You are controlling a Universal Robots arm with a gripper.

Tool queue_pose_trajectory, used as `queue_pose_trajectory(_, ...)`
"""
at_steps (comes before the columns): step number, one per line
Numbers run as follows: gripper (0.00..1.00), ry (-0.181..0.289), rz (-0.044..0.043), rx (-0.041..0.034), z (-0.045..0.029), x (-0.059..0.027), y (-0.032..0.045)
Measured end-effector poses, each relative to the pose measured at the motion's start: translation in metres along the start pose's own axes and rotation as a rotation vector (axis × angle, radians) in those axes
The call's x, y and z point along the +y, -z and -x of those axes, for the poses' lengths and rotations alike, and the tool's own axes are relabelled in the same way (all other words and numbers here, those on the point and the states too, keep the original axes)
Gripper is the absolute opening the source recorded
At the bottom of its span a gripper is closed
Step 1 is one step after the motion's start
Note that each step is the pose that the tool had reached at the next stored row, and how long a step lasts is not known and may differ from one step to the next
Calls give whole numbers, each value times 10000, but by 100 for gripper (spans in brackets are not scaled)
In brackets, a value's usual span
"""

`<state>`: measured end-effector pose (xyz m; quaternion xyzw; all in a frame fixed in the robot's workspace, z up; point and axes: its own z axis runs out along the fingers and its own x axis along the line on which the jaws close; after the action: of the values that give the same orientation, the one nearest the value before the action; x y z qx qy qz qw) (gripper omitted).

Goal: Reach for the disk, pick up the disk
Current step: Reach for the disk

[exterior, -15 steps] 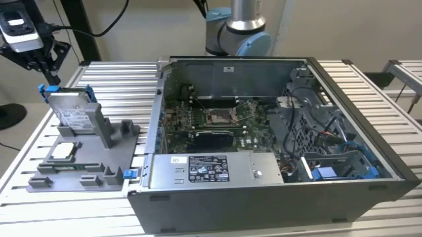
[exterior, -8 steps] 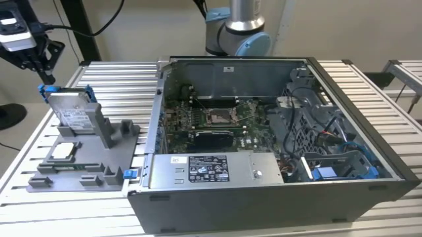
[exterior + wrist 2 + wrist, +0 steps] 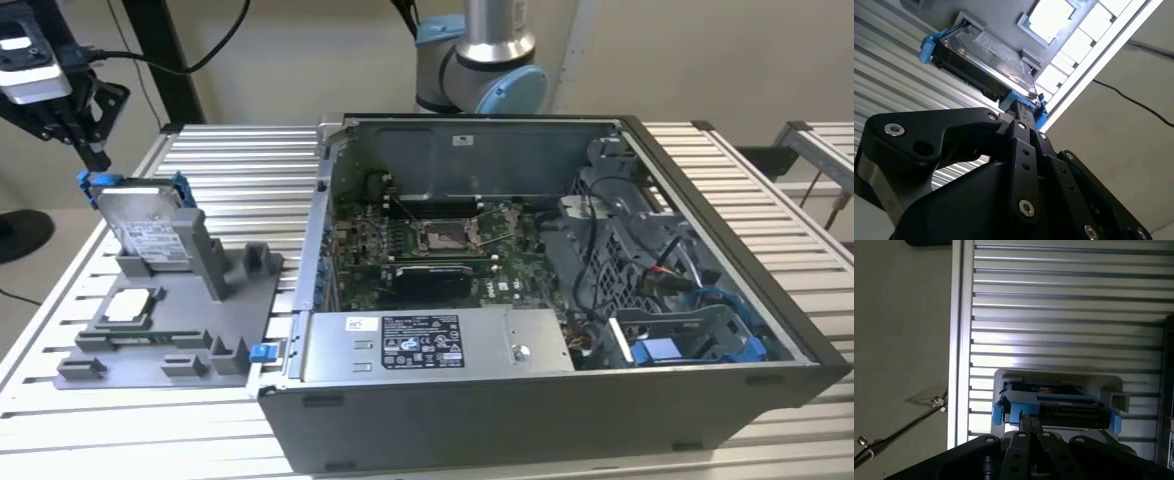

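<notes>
End effector, upper left, clenched empty just above the disk. A sound grasp likely requires parting it astride the top edge.

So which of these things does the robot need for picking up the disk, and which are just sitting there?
For the job:
- the disk, standing on edge in the grey holder
- the gripper, just above the disk's top

Just lying about:
- the small square chip on the holder
- the open computer case
- the grey box with a sticker inside it
</notes>
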<state>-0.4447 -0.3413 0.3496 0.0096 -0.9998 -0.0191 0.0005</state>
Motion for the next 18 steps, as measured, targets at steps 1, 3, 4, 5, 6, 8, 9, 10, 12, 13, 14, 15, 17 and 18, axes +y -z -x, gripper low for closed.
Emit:
queue_pose_trajectory(1,0,0,0,0,0,0,0)
queue_pose_trajectory(3,0,-1,0,0,-1,0,0)
queue_pose_trajectory(4,0,0,0,-1,-1,0,0)
queue_pose_trajectory(5,0,0,0,-1,-1,0,0)
queue_pose_trajectory(6,0,3,0,0,-1,0,0)
queue_pose_trajectory(8,0,23,0,0,-1,0,0)
queue_pose_trajectory(9,0,42,0,1,-1,0,0)
queue_pose_trajectory(10,0,69,0,2,-1,0,0)
queue_pose_trajectory(12,0,143,0,6,-2,0,0)
queue_pose_trajectory(13,0,191,0,6,-2,0,0)
queue_pose_trajectory(14,0,245,0,8,-1,0,-1)
queue_pose_trajectory(15,0,304,0,11,-2,0,0)
queue_pose_trajectory(17,0,446,0,16,-2,0,0)
queue_pose_trajectory(18,0,526,0,19,-1,0,0)
